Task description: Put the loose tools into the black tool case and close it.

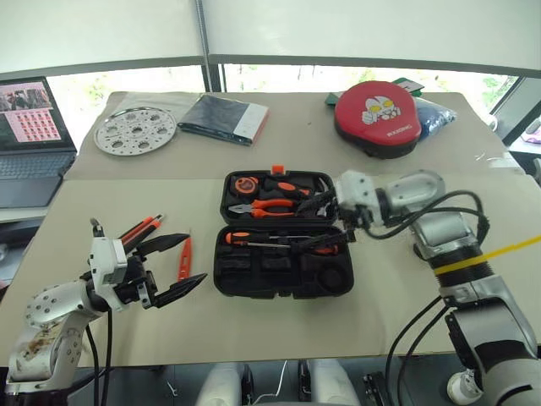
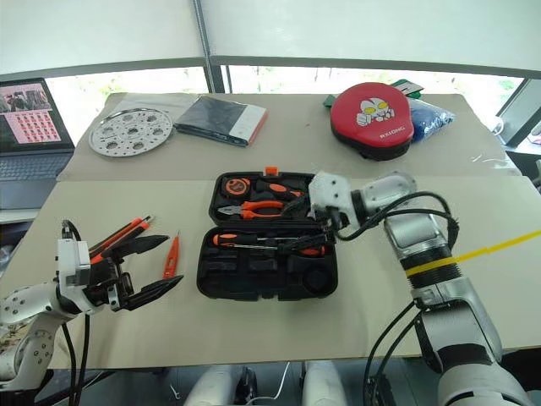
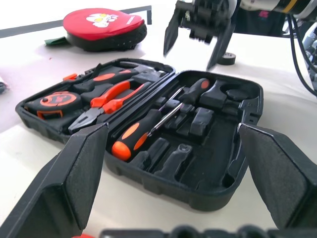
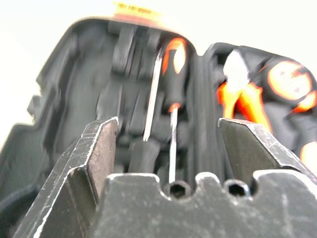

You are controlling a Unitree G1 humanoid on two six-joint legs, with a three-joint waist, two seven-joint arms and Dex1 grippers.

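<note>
Screwdrivers in tool case, just below right gripper, spread wide, empty.

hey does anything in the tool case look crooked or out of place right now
Yes. In the case, two screwdrivers lie side by side across the near half's recesses, resting loosely on top rather than pressed in. A tester pen and the knife lie on the table to its left.

Right gripper spread, empty, over the open case; screwdrivers just below it.
</note>
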